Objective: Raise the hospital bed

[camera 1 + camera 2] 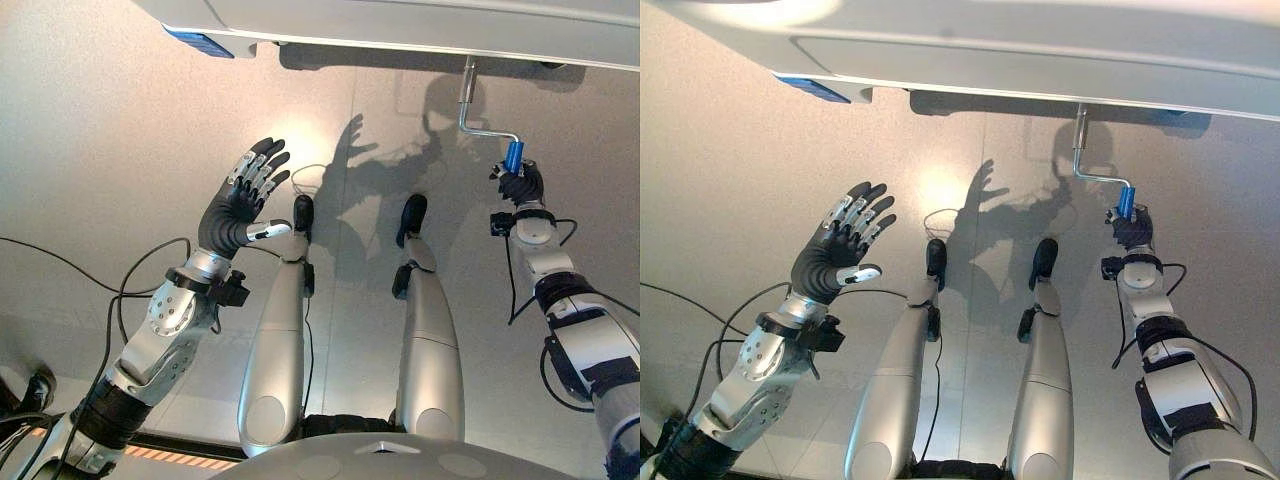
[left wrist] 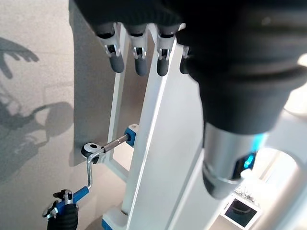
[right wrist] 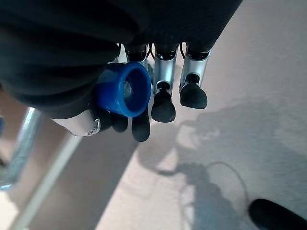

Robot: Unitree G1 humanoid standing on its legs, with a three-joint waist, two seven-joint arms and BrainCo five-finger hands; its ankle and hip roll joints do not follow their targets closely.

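A metal crank (image 1: 472, 112) hangs from the foot end of the white hospital bed (image 1: 420, 25) at the top of the eye views. Its blue handle (image 1: 514, 155) points down and to the right. My right hand (image 1: 522, 185) is curled round that blue handle (image 3: 122, 89), thumb and fingers wrapped about it. The crank (image 2: 96, 148) and its blue handle (image 2: 76, 195) also appear past my left hand's fingers (image 2: 136, 57). My left hand (image 1: 243, 195) is raised at the left, away from the bed, with straight spread fingers holding nothing.
The bed's lower edge (image 1: 990, 70) runs across the top, with a blue corner fitting (image 1: 200, 42) at the left. Grey floor (image 1: 100, 150) lies below the bed.
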